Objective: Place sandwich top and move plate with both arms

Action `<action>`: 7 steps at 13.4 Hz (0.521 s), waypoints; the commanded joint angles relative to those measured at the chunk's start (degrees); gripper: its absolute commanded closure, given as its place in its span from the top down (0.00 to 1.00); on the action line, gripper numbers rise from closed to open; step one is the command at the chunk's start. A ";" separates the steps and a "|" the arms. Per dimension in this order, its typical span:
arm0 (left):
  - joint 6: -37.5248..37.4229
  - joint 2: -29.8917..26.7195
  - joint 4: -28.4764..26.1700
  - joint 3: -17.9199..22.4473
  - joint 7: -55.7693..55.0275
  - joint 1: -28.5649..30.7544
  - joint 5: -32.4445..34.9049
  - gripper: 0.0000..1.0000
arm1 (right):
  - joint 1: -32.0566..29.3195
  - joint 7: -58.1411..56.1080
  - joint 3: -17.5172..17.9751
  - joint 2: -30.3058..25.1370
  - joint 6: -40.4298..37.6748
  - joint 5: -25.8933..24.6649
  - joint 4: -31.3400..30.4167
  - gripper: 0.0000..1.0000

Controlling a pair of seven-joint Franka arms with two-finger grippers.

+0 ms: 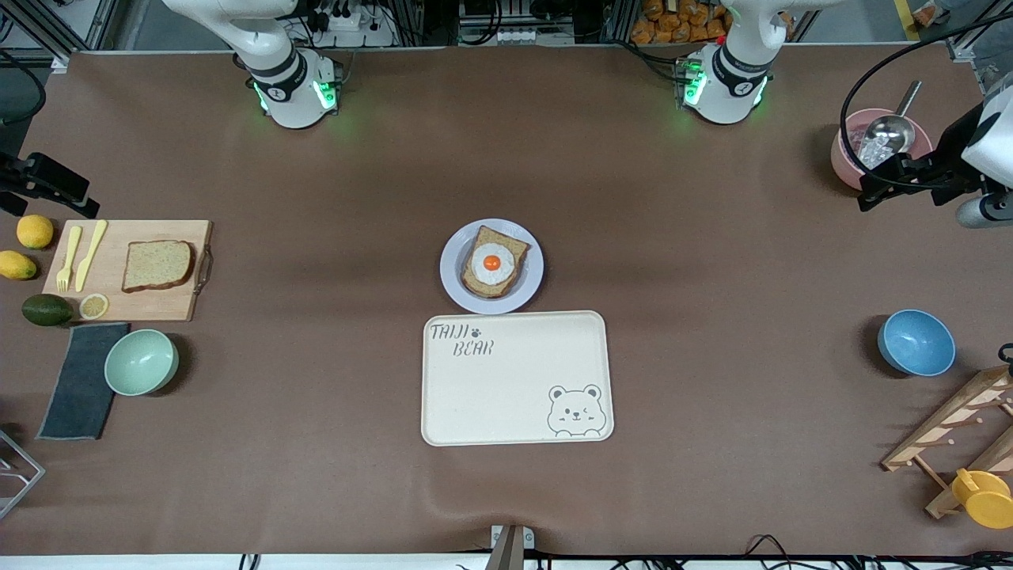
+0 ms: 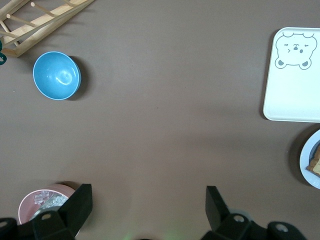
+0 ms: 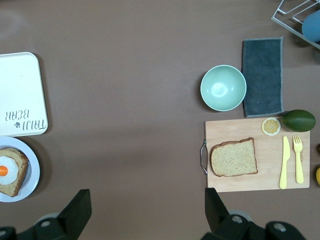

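The sandwich top [image 1: 157, 265], a plain tan slice, lies on a wooden cutting board [image 1: 150, 305] at the right arm's end of the table; it also shows in the right wrist view [image 3: 233, 157]. The pale plate [image 1: 455, 277] sits mid-table and bears a bread slice with a fried egg [image 1: 492, 261]; its rim shows in the right wrist view [image 3: 34, 175] and in the left wrist view [image 2: 310, 165]. My right gripper [image 3: 146, 197] [image 1: 71, 198] is open and empty, high over bare table beside the board. My left gripper [image 2: 148, 195] is open and empty, beside a pink bowl [image 1: 878, 186].
A cream bear tray [image 1: 517, 378] lies just nearer the camera than the plate. A mint bowl [image 1: 141, 362], dark cloth [image 1: 79, 380], yellow fork and knife, lemons and an avocado surround the board. Pink bowl with scoop [image 1: 851, 150], blue bowl [image 1: 916, 342] and wooden rack [image 1: 957, 431] stand at the left arm's end.
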 commanded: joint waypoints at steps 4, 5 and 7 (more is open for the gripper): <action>-0.68 -0.18 0.42 -0.15 -0.07 0.61 -1.46 1.00 | -2.43 -1.63 -0.52 0.76 0.17 -0.27 -1.10 1.00; -0.68 -0.18 0.33 -0.15 -0.16 0.61 -2.07 1.00 | -3.83 -3.47 -0.52 1.02 0.69 -0.27 -1.97 1.00; -0.59 -0.09 0.33 -0.15 -0.25 0.70 -2.17 1.00 | -6.20 -6.38 -0.52 1.11 1.48 -0.09 -3.90 1.00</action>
